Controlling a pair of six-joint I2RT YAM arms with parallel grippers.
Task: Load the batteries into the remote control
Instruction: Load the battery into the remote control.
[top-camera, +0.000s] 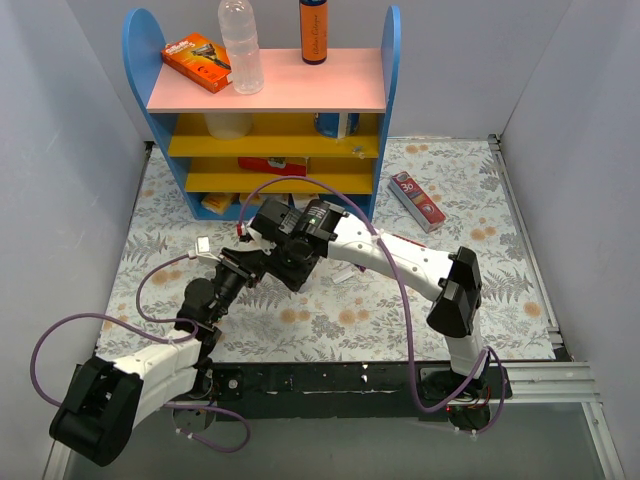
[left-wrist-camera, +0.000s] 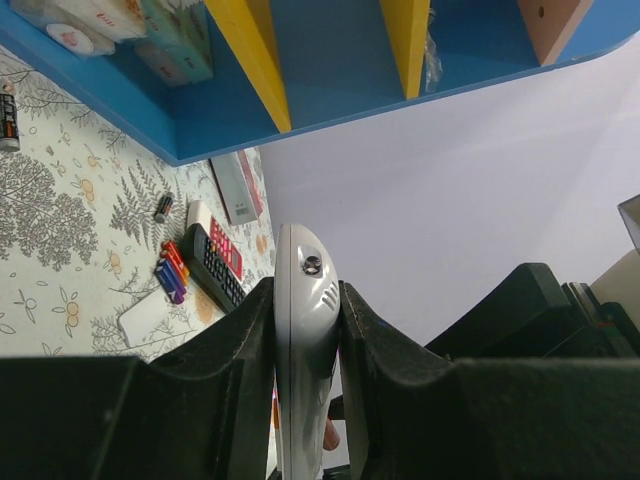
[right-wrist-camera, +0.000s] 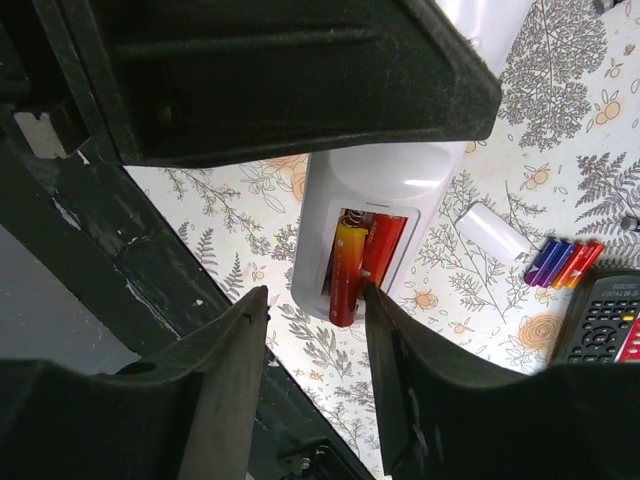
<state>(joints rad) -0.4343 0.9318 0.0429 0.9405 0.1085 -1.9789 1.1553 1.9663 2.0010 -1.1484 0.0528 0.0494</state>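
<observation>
Batteries (right-wrist-camera: 358, 262) in remote control (right-wrist-camera: 388, 182), one seemingly tilted; left gripper (left-wrist-camera: 305, 300) pinches it; right gripper (right-wrist-camera: 315, 300) spread.

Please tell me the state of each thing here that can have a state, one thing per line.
Remote: opened, clamped in left gripper.
Loaded batteries: two, inside remote.
Spare batteries: loose on table.
Lid: off, lying on table.
Left gripper: shut on remote.
Right gripper: open, empty.

Left hand (left-wrist-camera: 305, 292) clamped; right hand (right-wrist-camera: 312, 296) parted
</observation>
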